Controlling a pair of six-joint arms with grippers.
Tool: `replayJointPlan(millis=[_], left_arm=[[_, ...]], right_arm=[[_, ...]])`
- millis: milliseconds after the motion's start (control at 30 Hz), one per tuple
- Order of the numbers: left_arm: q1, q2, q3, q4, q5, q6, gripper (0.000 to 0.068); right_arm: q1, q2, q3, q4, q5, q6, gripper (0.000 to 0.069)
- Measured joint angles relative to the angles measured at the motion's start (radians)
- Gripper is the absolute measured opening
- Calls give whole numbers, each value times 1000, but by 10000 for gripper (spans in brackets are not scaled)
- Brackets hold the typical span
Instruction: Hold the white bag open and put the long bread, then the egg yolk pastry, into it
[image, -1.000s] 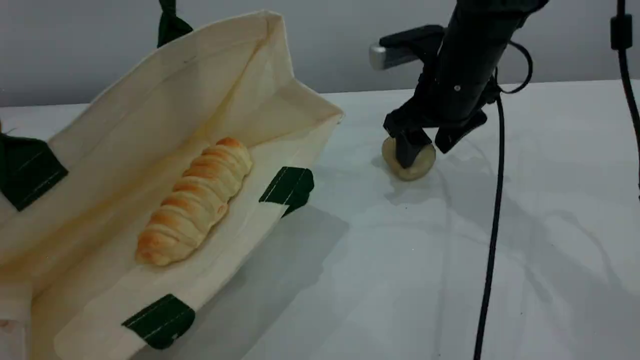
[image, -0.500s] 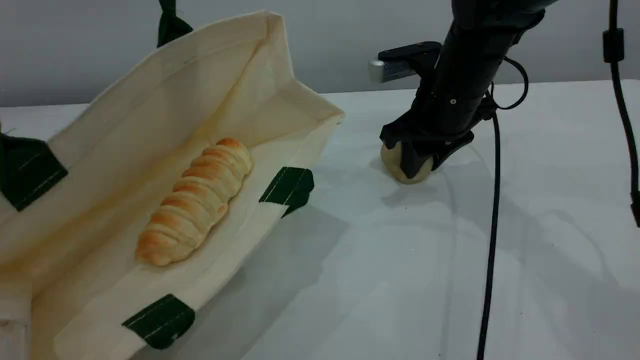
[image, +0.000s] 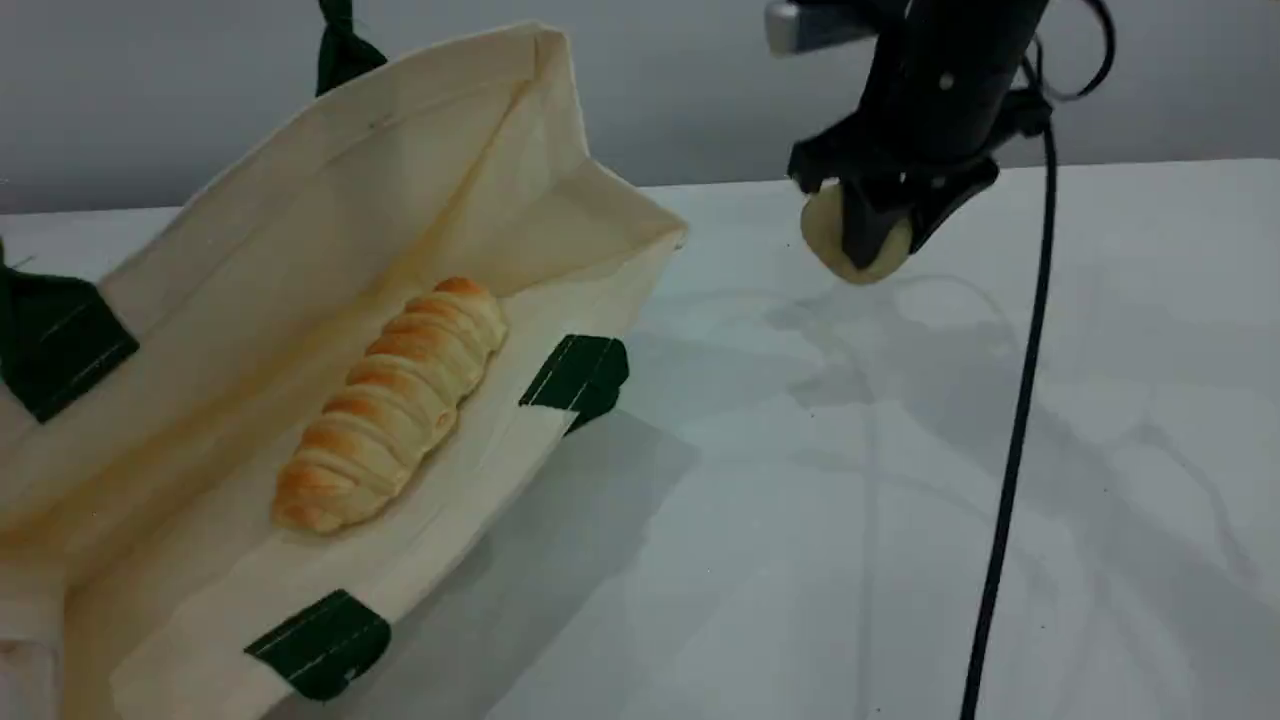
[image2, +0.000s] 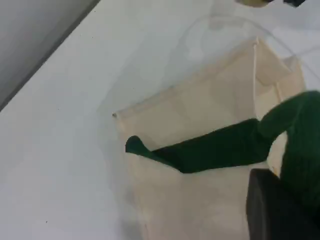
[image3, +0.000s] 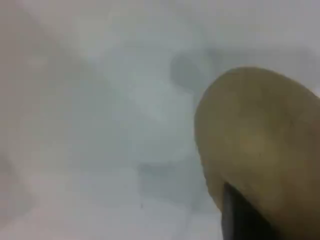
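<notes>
The white bag (image: 300, 200) lies on the table's left with its mouth toward the camera and its upper side pulled up by a green strap handle (image: 340, 50). In the left wrist view my left gripper (image2: 285, 200) is shut on that strap (image2: 215, 150) above the bag (image2: 200, 110). The long bread (image: 395, 405) rests inside the bag on its lower side. To the right of the bag, my right gripper (image: 880, 240) is shut on the egg yolk pastry (image: 822, 235), held clear above the table. The pastry (image3: 260, 135) fills the right part of the right wrist view.
The white table (image: 800, 550) stretches to the right of the bag. A black cable (image: 1010, 450) hangs from the right arm down across it. Green tabs (image: 580, 375) mark the bag's near rim. A grey wall stands behind.
My right gripper has closed on the egg yolk pastry and lifted it off the table, up and a little right. The bag, the bread and the strap have not moved.
</notes>
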Motion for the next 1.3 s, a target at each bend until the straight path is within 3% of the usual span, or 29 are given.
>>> replayJointPlan(millis=[300, 733, 900, 1300], left_arm=[[0, 2, 0, 0, 0, 0, 71], [0, 2, 0, 0, 0, 0, 71], [0, 2, 0, 0, 0, 0, 71], [0, 2, 0, 0, 0, 0, 71]], right_arm=[[2, -157, 184, 37, -56, 0, 239], [23, -531, 607, 201, -278, -25, 236], [122, -653, 704, 253, -292, -27, 235], [485, -673, 709, 256, -462, 80, 233]])
